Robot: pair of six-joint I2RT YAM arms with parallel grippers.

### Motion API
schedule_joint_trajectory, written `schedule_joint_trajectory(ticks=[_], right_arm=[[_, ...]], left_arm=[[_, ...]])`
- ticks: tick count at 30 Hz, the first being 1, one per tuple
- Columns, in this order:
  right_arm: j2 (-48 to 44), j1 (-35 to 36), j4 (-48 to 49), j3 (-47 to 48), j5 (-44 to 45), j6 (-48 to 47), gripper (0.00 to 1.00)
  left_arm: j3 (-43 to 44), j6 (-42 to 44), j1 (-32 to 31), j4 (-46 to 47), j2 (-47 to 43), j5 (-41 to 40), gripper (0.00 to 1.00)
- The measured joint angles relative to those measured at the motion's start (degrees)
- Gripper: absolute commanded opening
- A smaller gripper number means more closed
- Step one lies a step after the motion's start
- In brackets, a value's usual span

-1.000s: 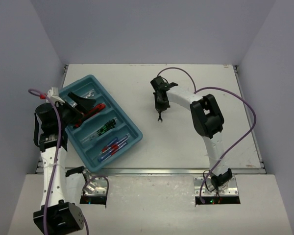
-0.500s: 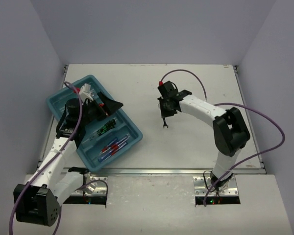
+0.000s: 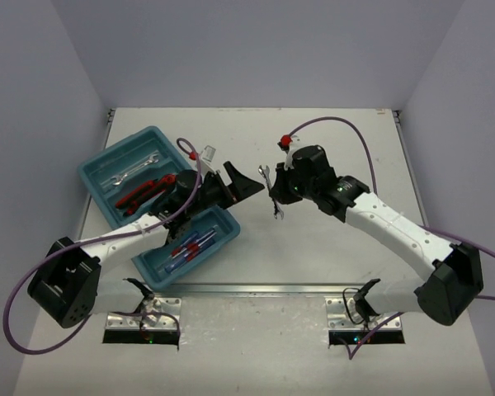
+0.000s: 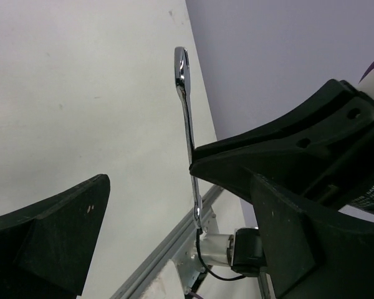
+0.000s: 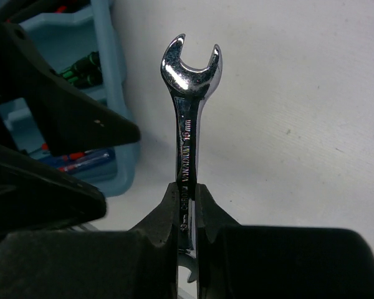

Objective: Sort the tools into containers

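Observation:
My right gripper [image 3: 274, 191] is shut on a small silver wrench [image 3: 267, 175] and holds it above the table, just right of the teal tray [image 3: 153, 132]. In the right wrist view the wrench [image 5: 188, 118] stands upright out of the shut right gripper [image 5: 186, 190]. My left gripper [image 3: 246, 188] is open, reaching right over the tray's edge, its tips close to the wrench. In the left wrist view the wrench [image 4: 186, 112] passes behind the tip of one finger [image 4: 287, 180]; the left gripper [image 4: 149, 173] is empty.
The tray holds a silver wrench [image 3: 132, 170], red-handled pliers [image 3: 144, 191] and blue-and-red screwdrivers [image 3: 190, 245] in separate compartments. Black screwdrivers with green marks [image 5: 87, 65] show in the right wrist view. The left arm lies across the tray. Walls enclose the table.
My left gripper has swung right from over the tray to its right edge, towards the wrench. The right arm has shifted, its elbow now out to the right, still holding the wrench.

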Motion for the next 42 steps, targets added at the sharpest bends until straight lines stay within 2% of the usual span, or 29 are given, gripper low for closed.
schedule_joint_trajectory(ticks=[4,6,8,11,17,21,22,23,24,25,26,27,30,33,36,40,42], right_arm=[[-2.64,0.48,2.94,-0.71,-2.73,0.0,0.0],[-3.18,0.65,3.7,-1.42,-3.85,0.0,0.0],[-3.48,0.74,4.17,-2.14,-5.5,0.02,0.0],[-3.54,0.83,4.58,-2.37,-7.74,0.1,0.0],[-4.64,0.84,7.1,-2.37,-9.25,0.48,0.0],[-5.54,0.82,8.51,-2.37,-9.26,0.5,0.02],[-5.55,0.82,8.56,-2.37,-9.17,0.5,0.14],[-5.55,0.83,8.55,-2.37,-9.03,0.5,0.33],[-5.55,0.84,8.55,-2.37,-8.85,0.5,0.37],[-5.63,0.83,8.44,-2.42,-8.22,0.53,0.53],[-5.87,0.82,8.35,-2.64,-7.58,0.51,0.74],[-6.17,0.82,8.31,-2.93,-6.95,0.49,0.85],[-9.5,0.88,8.11,-6.14,-2.49,0.95,0.9],[-13.82,0.76,6.23,-8.73,2.04,0.98,0.93],[-16.58,0.25,5.32,-10.61,4.63,1.0,0.94],[-17.57,-0.14,5.09,-13.93,5.96,1.04,0.95],[-17.53,-0.21,4.43,-15.58,6.01,0.99,0.95]], left_arm=[[3.06,-0.87,-3.81,1.7,3.11,-3.64,0.86],[4.62,-1.18,-4.39,2.31,4.1,-4.98,0.78],[5.76,-1.37,-4.78,3.16,4.82,-6.33,0.48],[6.87,-1.46,-5.26,4.2,5.95,-7.74,0.24],[7.32,-1.32,-6.33,3.89,7.98,-8.67,0.0],[7.3,-1.36,-6.66,3.84,8.64,-8.54,0.0],[7.3,-1.35,-6.7,3.97,8.64,-8.55,0.0],[7.3,-1.34,-6.7,4.02,8.64,-8.57,0.0],[7.3,-1.33,-6.7,4.02,8.64,-8.63,0.0],[7.35,-1.14,-6.7,3.83,8.64,-9.06,0.0],[7.54,-0.97,-6.7,3.41,8.64,-9.66,0.0],[7.81,-0.8,-6.68,2.87,8.64,-10.29,0.0],[11.75,0.65,-5.52,-3.44,9.09,-13.37,0.0],[16.34,0.64,-0.84,-9.36,9.34,-15.92,0.0],[18.71,-1.9,10.02,-13.27,9.34,-19.69,0.0],[18.06,-10.14,27.36,-18.43,9.34,-27.65,0.0],[16.86,-14.66,34.07,-20.17,9.36,-32.58,0.0]])
